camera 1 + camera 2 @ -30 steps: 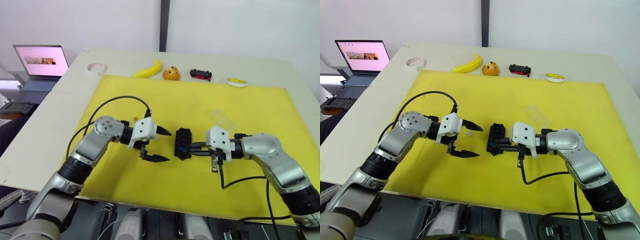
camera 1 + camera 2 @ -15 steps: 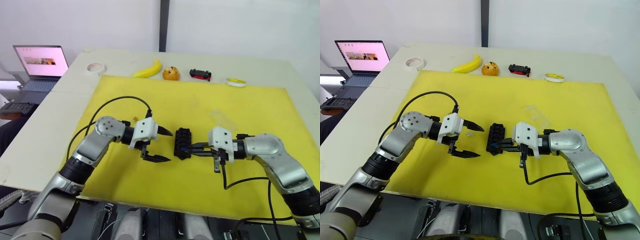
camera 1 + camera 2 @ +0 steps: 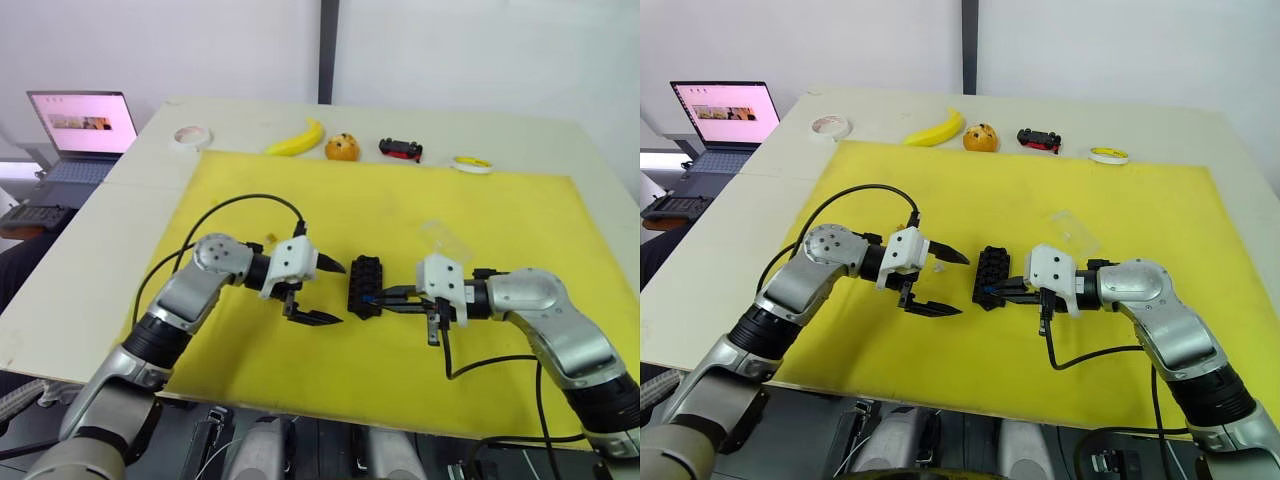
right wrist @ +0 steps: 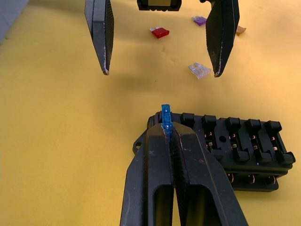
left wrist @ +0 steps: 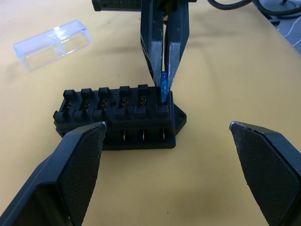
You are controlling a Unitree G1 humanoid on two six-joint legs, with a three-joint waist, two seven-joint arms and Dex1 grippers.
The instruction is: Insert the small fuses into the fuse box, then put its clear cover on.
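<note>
Here the right gripper (image 4: 165,129) pinches a small blue plastic fuse (image 4: 165,114) at the black rectangular fuse box (image 5: 117,117); the left gripper (image 3: 322,292) stands wide open, empty.

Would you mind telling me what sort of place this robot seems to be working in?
Probably an indoor lab or office test bench: a yellow foam mat covers a pale worktable, an open laptop sits nearby, and practice props such as a yellow banana line the far edge.
</note>
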